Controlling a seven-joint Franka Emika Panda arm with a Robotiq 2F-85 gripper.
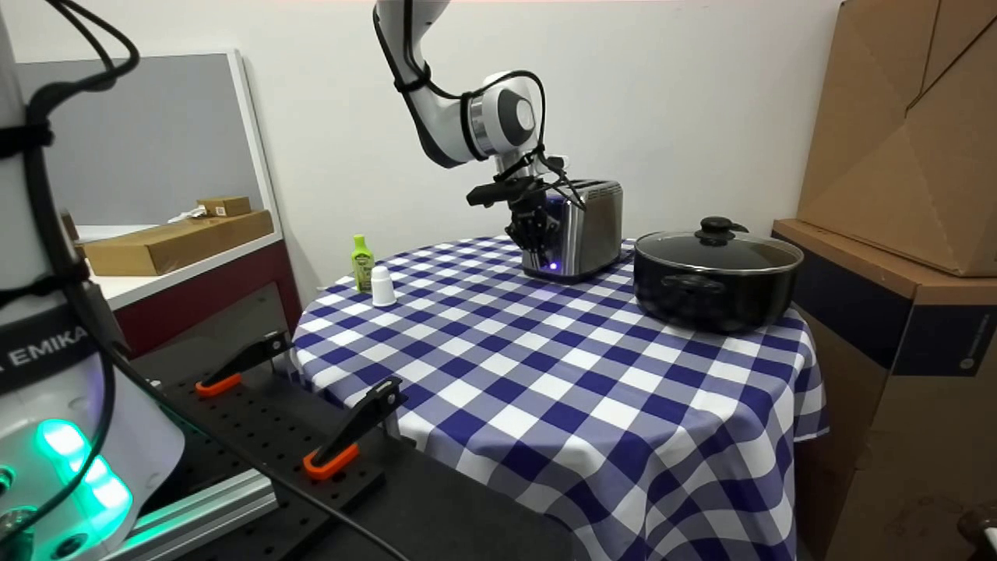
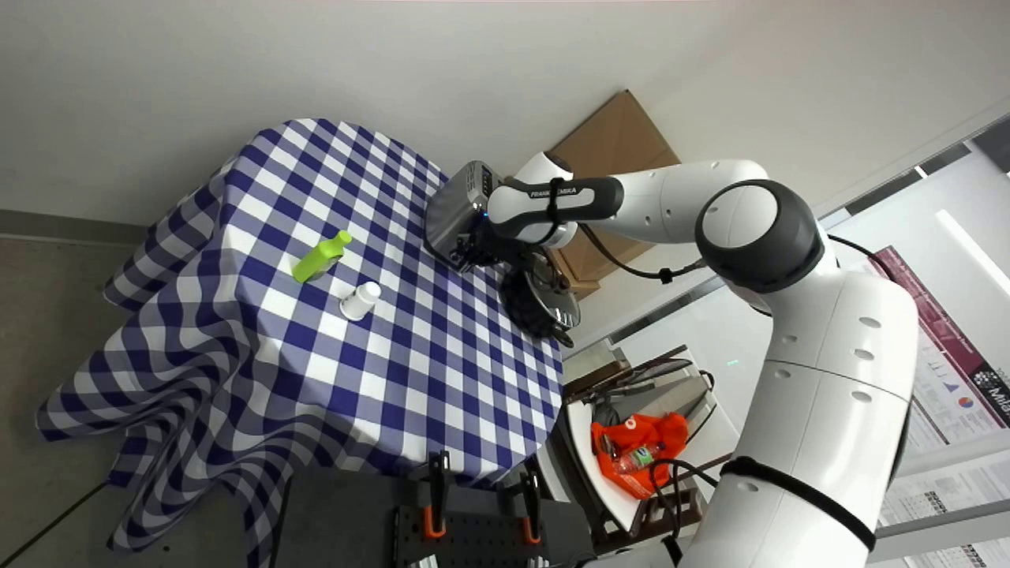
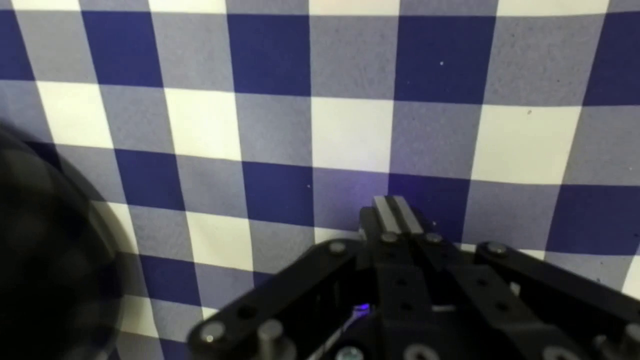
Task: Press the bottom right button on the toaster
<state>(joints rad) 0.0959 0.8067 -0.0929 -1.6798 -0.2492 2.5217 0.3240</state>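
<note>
The silver toaster (image 1: pixel 601 222) stands near the far edge of the table; it also shows in an exterior view (image 2: pixel 448 217), partly behind the arm. My gripper (image 1: pixel 547 259) points down close in front of the toaster's front face, low near its base. A blue-purple light glows there. Whether the fingertips touch the toaster cannot be told. In the wrist view the gripper (image 3: pixel 397 212) is shut, its two fingers together with nothing visible between them. The toaster's buttons are hidden behind the gripper, and its front is not clearly seen in the wrist view.
A wide black lidded pot (image 1: pixel 716 276) stands beside the toaster; its dark side (image 3: pixel 45 250) fills the wrist view's left edge. A green bottle (image 1: pixel 362 265) and a white cup (image 1: pixel 382 287) stand on the checked tablecloth (image 1: pixel 498 374). Cardboard boxes (image 1: pixel 896 140) stand beyond the pot.
</note>
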